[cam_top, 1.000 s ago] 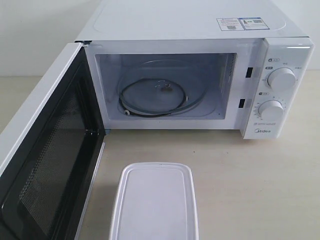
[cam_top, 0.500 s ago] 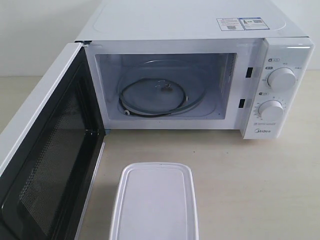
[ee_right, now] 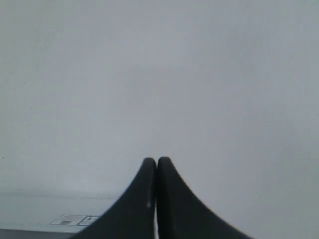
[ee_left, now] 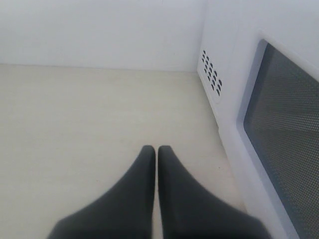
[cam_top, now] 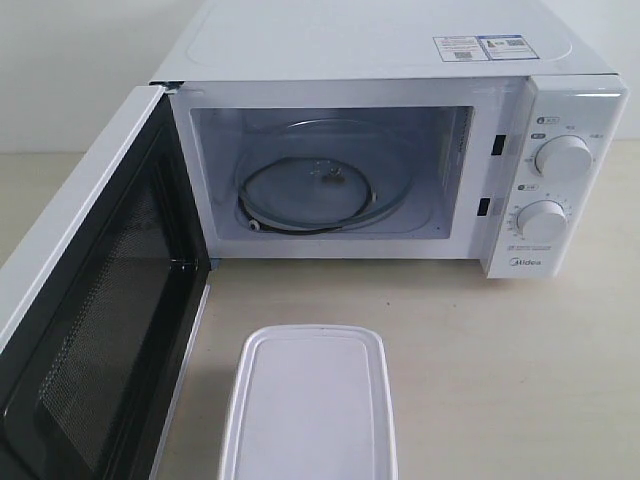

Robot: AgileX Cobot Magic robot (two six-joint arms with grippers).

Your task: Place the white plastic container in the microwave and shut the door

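Plainly, no part of the task had been done at this moment. The white plastic container point(cam_top: 310, 410) sat with its lid on at the lower centre of the exterior view, on the desk point(cam_top: 500, 350). It was in front of the microwave point(cam_top: 380, 45) and apart from it, and neither of my arms touched it. The door point(cam_top: 95, 320) stood swung wide at the left of the frame. The cavity in the middle held only the glass turntable point(cam_top: 315, 185) on its ring. Neither arm showed in the exterior view. My left gripper point(ee_left: 157, 152) was clenched on nothing, its tips pressed together over bare desk. It hung near the outer face of the door, with the microwave's vent holes point(ee_left: 212, 74) beyond. My right gripper point(ee_right: 156, 162) was clenched on nothing as well and faced a blank pale surface. A sticker point(ee_right: 75, 219) lay below it, on the oven's top, but the gripper was not over the oven. The step in hand, as I read it, was the first approach to the container. One gripper would have to spread its tips, come down over the box and take it across its narrow width. It would then have to lift the box level and carry it through the opening, clear of the door's edge, onto the turntable. After that, my left arm looked well placed to push the door shut.
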